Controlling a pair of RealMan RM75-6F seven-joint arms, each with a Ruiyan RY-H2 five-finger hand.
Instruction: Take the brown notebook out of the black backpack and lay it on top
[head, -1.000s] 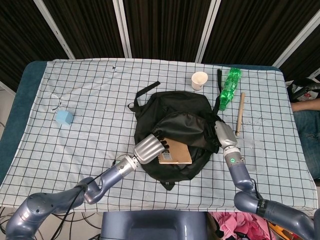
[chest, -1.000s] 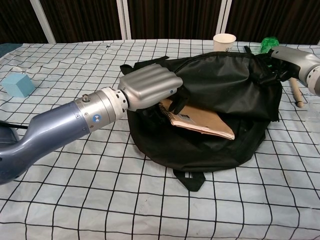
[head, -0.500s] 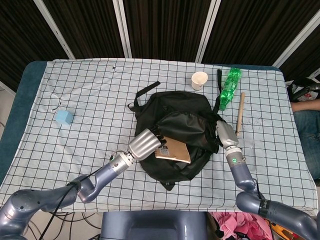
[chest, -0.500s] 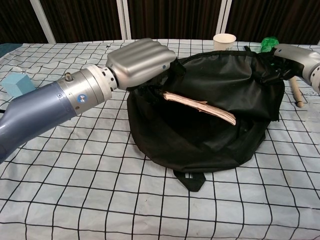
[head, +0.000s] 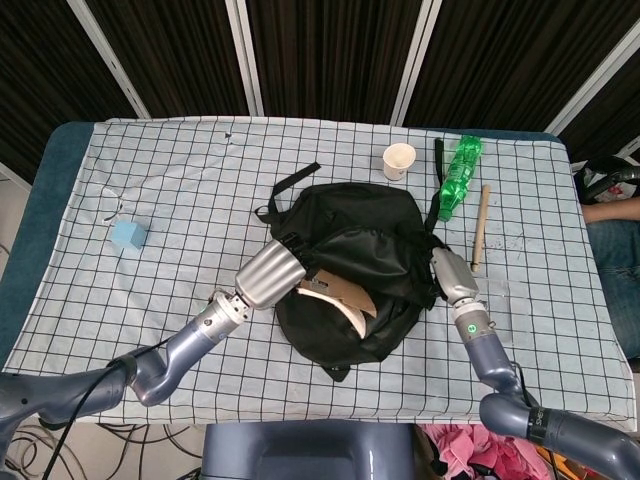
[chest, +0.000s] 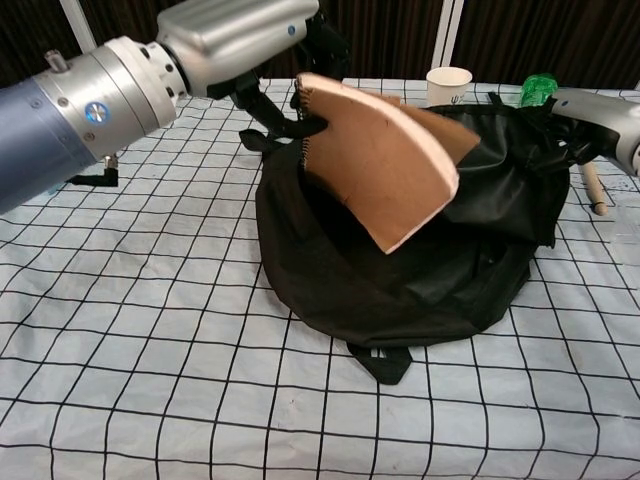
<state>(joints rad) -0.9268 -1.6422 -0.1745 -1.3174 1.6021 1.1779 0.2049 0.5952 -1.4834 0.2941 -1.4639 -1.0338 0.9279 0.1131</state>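
The black backpack (head: 345, 255) (chest: 430, 270) lies open in the middle of the checked table. My left hand (head: 272, 275) (chest: 240, 35) holds the brown notebook (head: 340, 297) (chest: 375, 165) by its spiral edge. The notebook is lifted above the bag's opening and tilted, its free corner hanging down. My right hand (head: 447, 270) (chest: 590, 115) grips the bag's fabric at its right side and holds the flap up.
A white paper cup (head: 399, 160) (chest: 448, 84), a green plastic bottle (head: 457, 173) and a wooden stick (head: 480, 226) lie behind and right of the bag. A small blue cube (head: 129, 235) sits far left. The table's front edge is close to the bag.
My left hand has risen with the notebook, drawing it out of the bag's opening and tipping it from flat to steeply tilted. My right hand has stayed on the bag.
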